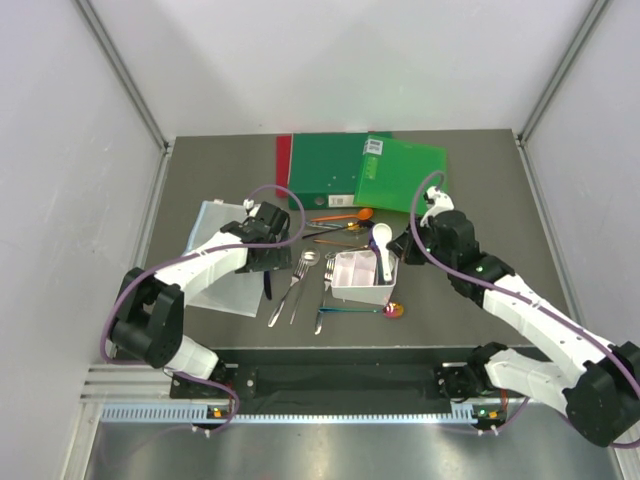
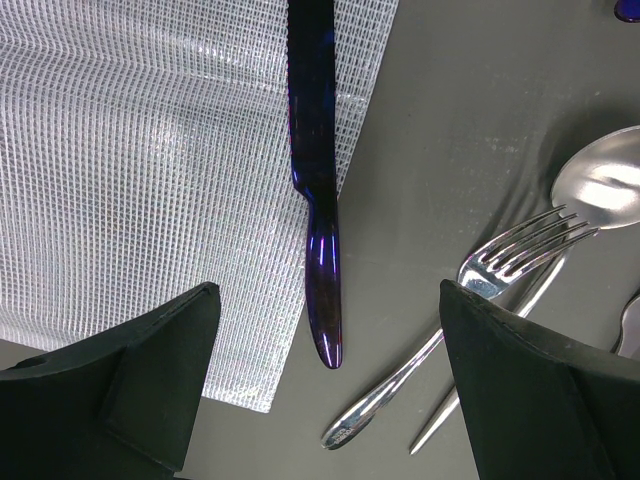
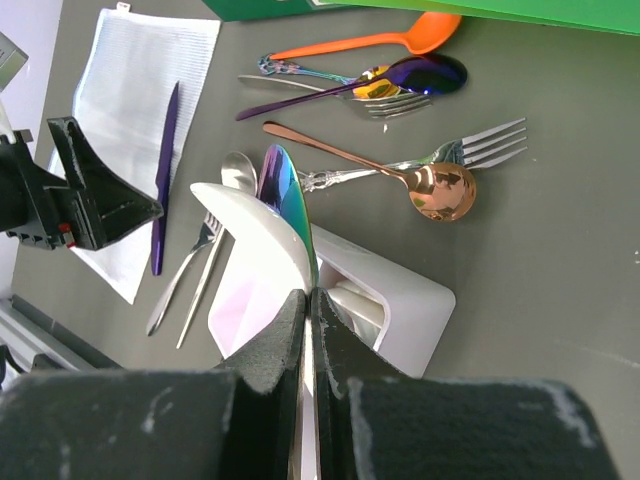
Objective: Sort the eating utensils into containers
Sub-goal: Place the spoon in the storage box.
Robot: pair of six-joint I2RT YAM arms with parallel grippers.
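Straddling the knife (image 2: 315,180) with the left gripper (image 2: 327,290) spread wide, probably lined up for a pinch; blade on the sheet (image 2: 150,180), handle end off it. Pinching the white spoon (image 3: 255,235) tight in the right gripper (image 3: 308,300) above the bin (image 3: 410,300), likely for dropping in, with a rainbow spoon (image 3: 285,190) just behind, perhaps gripped too; other utensils (image 1: 340,225) loose between bin and folder (image 1: 400,175). Looking for writing: only 1 white label (image 1: 374,146) on that folder, too small to read.

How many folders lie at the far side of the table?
3: a red folder at left, a dark green folder overlapping it in the middle, a bright green folder on the right. Others may hide beneath.
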